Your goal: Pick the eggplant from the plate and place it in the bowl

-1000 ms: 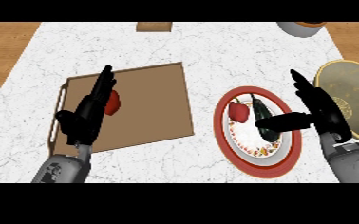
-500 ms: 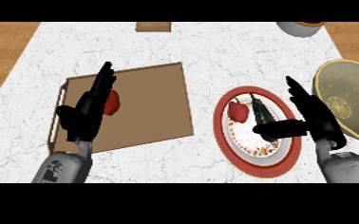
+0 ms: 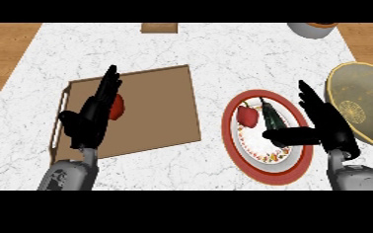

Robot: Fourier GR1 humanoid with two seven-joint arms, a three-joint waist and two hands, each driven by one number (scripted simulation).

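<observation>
- We see the eggplant (image 3: 273, 118), dark and long, lying on the red-rimmed plate (image 3: 235, 140), just beside a red vegetable (image 3: 247, 115). A coloured pattern runs round the plate's inner band, too fine for us to make out.
- The right hand (image 3: 329, 126) hovers over the plate's right side, fingers straight, grasping nothing. Its thumb reaches across the eggplant's lower end, and we cannot tell whether the two touch.
- The olive bowl (image 3: 354, 101) sits just right of the plate, cut off by the view's edge and partly hidden by the right hand.
- The left hand (image 3: 93, 118) is flat and released over the wooden board (image 3: 160, 113), covering part of a round red thing (image 3: 117, 106).
- At the top, a brown block (image 3: 160, 27) and a grey vessel (image 3: 312, 29) are both cut off.
- Everything rests on the white marbled counter (image 3: 218, 49).
</observation>
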